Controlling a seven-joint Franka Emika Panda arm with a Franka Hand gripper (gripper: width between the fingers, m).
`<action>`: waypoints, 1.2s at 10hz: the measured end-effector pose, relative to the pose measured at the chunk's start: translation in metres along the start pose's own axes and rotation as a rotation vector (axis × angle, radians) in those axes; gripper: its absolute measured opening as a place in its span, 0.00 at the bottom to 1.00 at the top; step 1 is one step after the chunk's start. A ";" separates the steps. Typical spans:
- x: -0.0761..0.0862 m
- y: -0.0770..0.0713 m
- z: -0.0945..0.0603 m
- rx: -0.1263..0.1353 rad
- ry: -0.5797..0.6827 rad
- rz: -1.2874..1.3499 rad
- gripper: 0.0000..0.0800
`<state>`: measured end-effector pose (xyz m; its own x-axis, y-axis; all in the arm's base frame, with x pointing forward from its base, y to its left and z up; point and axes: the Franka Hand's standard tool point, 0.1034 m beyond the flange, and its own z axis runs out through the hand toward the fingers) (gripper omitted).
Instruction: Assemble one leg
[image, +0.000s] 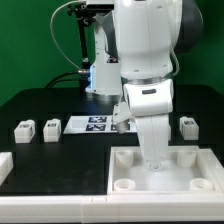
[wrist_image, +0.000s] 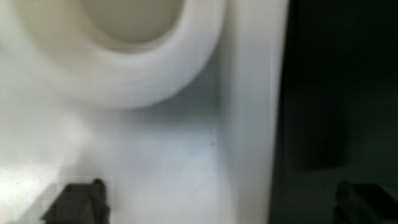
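Pincer (image: 152, 163) hangs low over the panel (image: 165, 192) in the lower right of the exterior view, between the two rear corner sockets. In the wrist view the pincer (wrist_image: 219, 203) is spread wide. Both fingertips (wrist_image: 75, 202) are well apart and nothing is held between them. Bare panel (wrist_image: 196, 140) surface and one round socket (wrist_image: 128, 30) lie under the camera.

Three legs stand on the black table (image: 60, 165), none touching the pincer. The first leg (image: 24, 129) and second leg (image: 50, 128) sit side by side at the exterior view's middle left. The third leg (image: 188, 124) sits at the middle right, behind the panel. The marker board (image: 92, 124) lies flat between the second leg and the arm.
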<state>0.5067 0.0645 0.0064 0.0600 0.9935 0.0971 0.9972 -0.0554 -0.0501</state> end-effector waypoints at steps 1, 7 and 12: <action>0.000 0.000 0.000 0.000 0.000 0.000 0.81; 0.031 -0.041 -0.067 -0.038 -0.046 0.313 0.81; 0.081 -0.061 -0.063 -0.046 -0.018 1.001 0.81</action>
<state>0.4532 0.1425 0.0803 0.8721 0.4891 0.0161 0.4891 -0.8701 -0.0615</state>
